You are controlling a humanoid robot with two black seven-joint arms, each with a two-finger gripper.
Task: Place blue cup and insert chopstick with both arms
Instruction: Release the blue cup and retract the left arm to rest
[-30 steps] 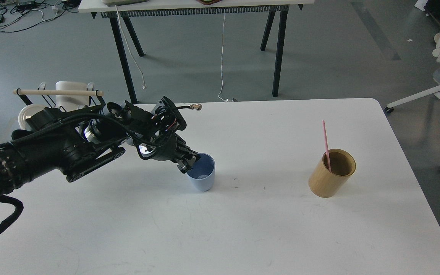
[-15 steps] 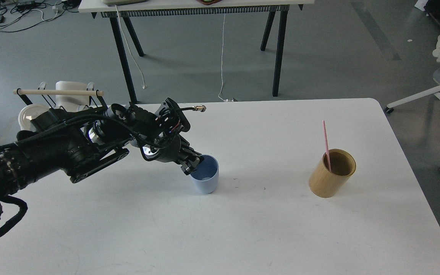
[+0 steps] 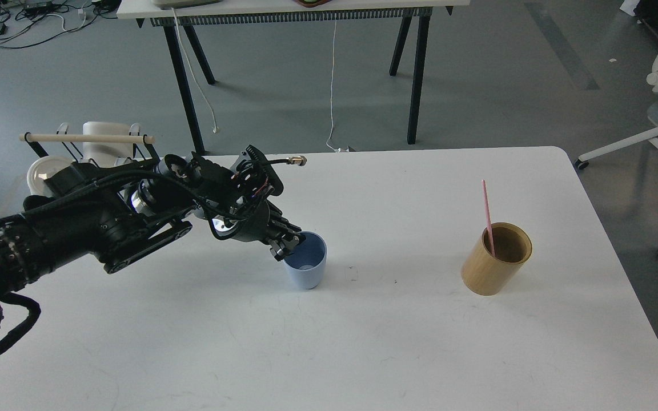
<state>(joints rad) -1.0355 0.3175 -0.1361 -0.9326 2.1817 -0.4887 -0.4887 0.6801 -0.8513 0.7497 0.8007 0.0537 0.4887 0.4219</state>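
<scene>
The left gripper (image 3: 287, 244) is at the far-left rim of the blue cup (image 3: 308, 268), which is standing upright on the white table (image 3: 363, 342), left of centre. The chopstick (image 3: 488, 217) is leaning inside the tan holder (image 3: 494, 262), well apart to the right. The right arm is lying outside the view.

The left gripper (image 3: 287, 246) is at the far-left rim of the blue cup (image 3: 306, 268), which stands upright near the middle of the white table (image 3: 363, 342). Well apart, toward the right edge, the pink chopstick (image 3: 487, 217) leans inside the tan cylinder (image 3: 496, 260). A wire rack (image 3: 86, 145) sits at the far-left corner.
</scene>
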